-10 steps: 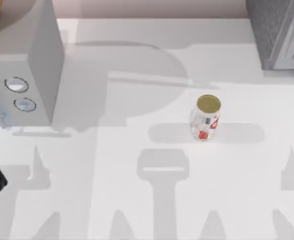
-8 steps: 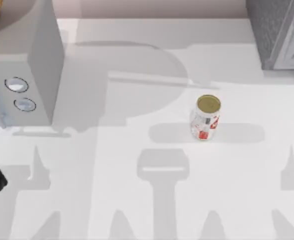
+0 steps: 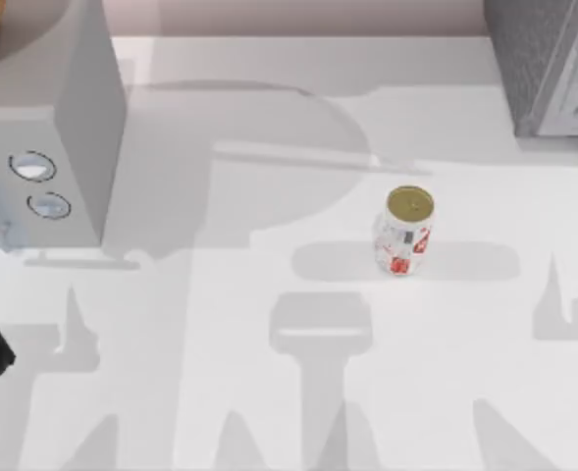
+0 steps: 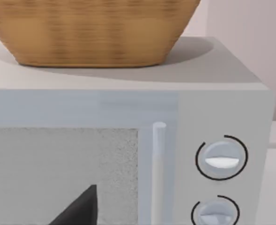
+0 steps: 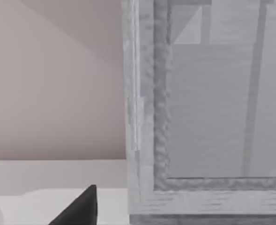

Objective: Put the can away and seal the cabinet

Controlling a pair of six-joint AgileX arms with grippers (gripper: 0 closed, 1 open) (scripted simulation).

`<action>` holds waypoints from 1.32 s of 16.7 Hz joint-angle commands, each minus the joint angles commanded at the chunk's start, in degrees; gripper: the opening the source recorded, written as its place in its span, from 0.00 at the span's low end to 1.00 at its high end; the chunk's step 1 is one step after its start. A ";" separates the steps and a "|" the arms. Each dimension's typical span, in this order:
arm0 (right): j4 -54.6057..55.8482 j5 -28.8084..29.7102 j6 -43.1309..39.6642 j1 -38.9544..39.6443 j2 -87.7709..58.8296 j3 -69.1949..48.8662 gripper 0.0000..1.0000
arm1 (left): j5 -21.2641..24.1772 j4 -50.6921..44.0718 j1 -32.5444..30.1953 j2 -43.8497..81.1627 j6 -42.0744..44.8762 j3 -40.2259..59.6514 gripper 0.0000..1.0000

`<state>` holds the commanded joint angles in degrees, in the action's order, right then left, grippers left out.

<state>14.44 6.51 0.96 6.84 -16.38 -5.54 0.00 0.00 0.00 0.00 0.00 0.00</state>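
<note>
A white can (image 3: 403,233) with red and grey marks, too small to read, stands upright right of the tabletop's (image 3: 269,392) centre, open surface all around. A microwave (image 3: 48,137) carrying a wicker basket (image 4: 91,30) fills the far left corner; a grey cabinet (image 3: 549,64) the far right. Gripper states cannot be told.

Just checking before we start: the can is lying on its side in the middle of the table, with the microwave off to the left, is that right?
Not quite. The can is standing upright, gold top facing up, as the top view shows. The rest holds: it is near the middle of the table, and the microwave is at the left.
</note>
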 joint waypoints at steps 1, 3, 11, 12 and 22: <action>3.10 1.55 0.07 1.53 -4.12 -1.01 1.00 | 0.00 0.00 0.00 0.00 0.00 0.00 1.00; 9.88 4.99 0.18 4.87 -13.36 -3.19 1.00 | 0.00 0.00 0.00 0.00 0.00 0.00 1.00; 42.30 21.22 0.52 20.40 -57.80 -13.60 1.00 | 0.00 0.00 0.00 0.00 0.00 0.00 1.00; 46.58 23.33 0.54 22.40 -63.63 -14.99 1.00 | 0.00 0.00 0.00 0.00 0.00 0.00 1.00; 83.07 41.09 -0.11 38.88 -113.39 -26.86 1.00 | 0.00 0.00 0.00 0.00 0.00 0.00 1.00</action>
<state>97.51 47.60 0.85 45.72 -129.77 -32.40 0.00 0.00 0.00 0.00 0.00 0.00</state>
